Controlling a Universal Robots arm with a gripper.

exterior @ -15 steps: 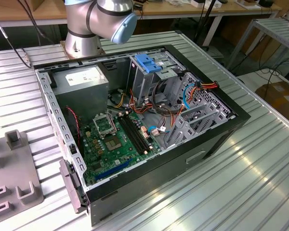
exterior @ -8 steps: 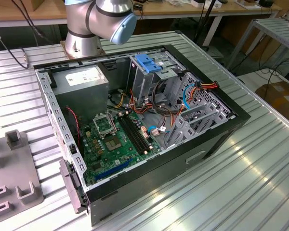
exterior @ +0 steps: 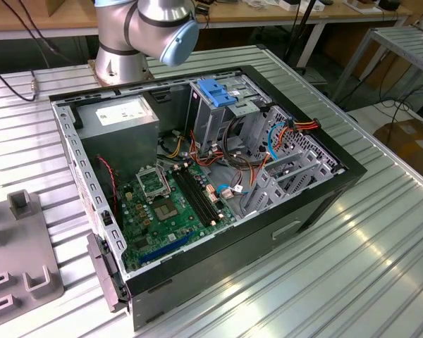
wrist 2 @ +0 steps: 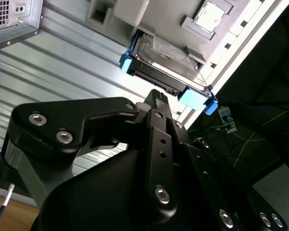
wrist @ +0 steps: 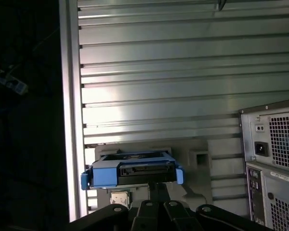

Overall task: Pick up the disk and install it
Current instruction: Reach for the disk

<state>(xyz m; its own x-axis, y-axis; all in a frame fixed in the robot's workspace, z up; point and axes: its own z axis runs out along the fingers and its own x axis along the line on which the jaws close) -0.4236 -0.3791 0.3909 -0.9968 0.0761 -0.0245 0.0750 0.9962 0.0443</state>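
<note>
My jaws are fully shut: in the second wrist view my gripper [wrist 2: 156, 94] is seen edge-on, its tip just beside the near edge of the disk [wrist 2: 169, 54]. Whether it touches is unclear, though I judge that I have hold of nothing yet. The disk stands upright in a grey holder [wrist 2: 135, 12] that sits on the ribbed metal table [wrist 2: 77, 62], close to the table's edge. The risk from here, as I judge it, is a poor bite. If I close off-centre or on the blue plastic frame, the disk could tilt or slip. A nudge instead of a grip could push it toward that edge. The second wrist view gives me the disk's broad labelled face and long side. The first wrist view gives me its end face square-on, a blue tab at either side, so I can check my centring there. The exterior view adds the inside of the open computer case [exterior: 268, 239]: the blue-topped cage [exterior: 218, 91] and loose cables [exterior: 233, 158] close by, which could snag.
</note>
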